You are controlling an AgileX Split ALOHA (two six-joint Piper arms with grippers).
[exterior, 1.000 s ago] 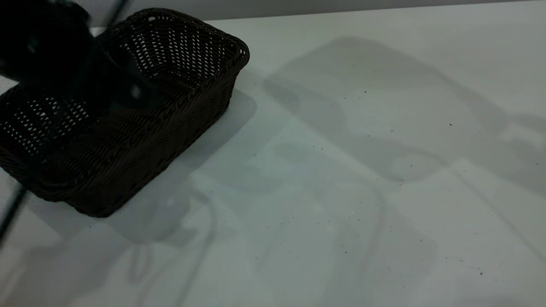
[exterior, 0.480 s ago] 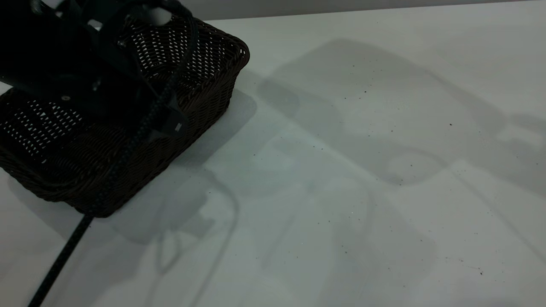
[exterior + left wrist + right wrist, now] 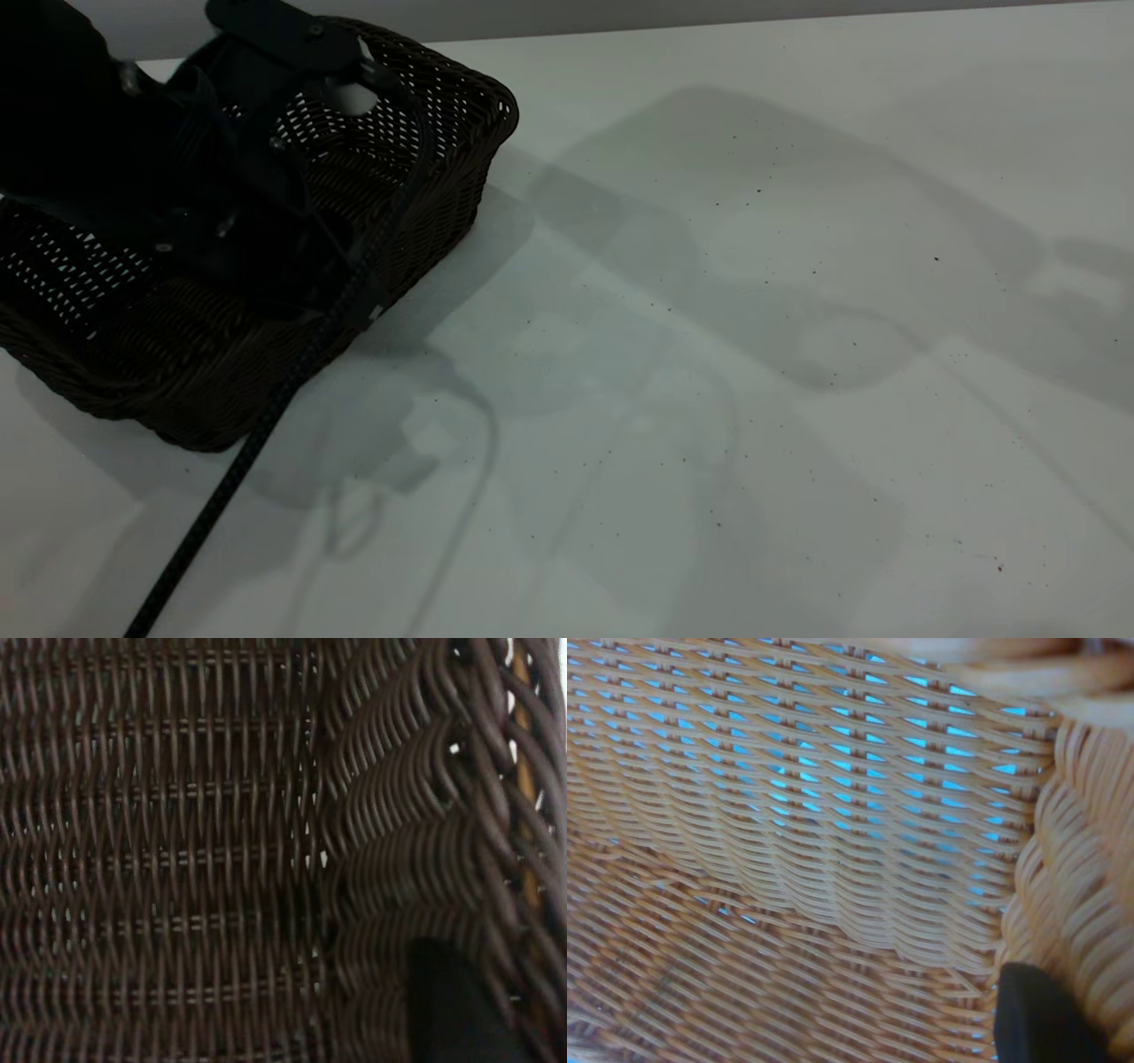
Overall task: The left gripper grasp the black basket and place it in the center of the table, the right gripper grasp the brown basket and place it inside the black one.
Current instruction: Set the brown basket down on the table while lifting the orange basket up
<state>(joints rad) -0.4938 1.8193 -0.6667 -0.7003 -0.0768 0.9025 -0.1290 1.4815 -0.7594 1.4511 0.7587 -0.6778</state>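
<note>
Meanwhile, at the table's (image 3: 753, 372) far-left corner in the exterior view, the black basket (image 3: 213, 372) sits flat, its long axis running diagonally from the near-left edge of that view toward the far wall, open side up. The left gripper (image 3: 266, 221) reaches down inside it over the near long wall, a braided cable (image 3: 221, 483) trailing across the rim and out over the tabletop. Whether its fingers are apart or closed cannot be told; the left wrist view shows only 1 dark fingertip (image 3: 456, 1005) against the basket's inner weave. The right wrist view is filled by the brown basket (image 3: 815, 833), seen from inside with 1 black fingertip (image 3: 1041, 1014) by its wall; that claw's state likewise cannot be told. No label or writing is readable anywhere.
</note>
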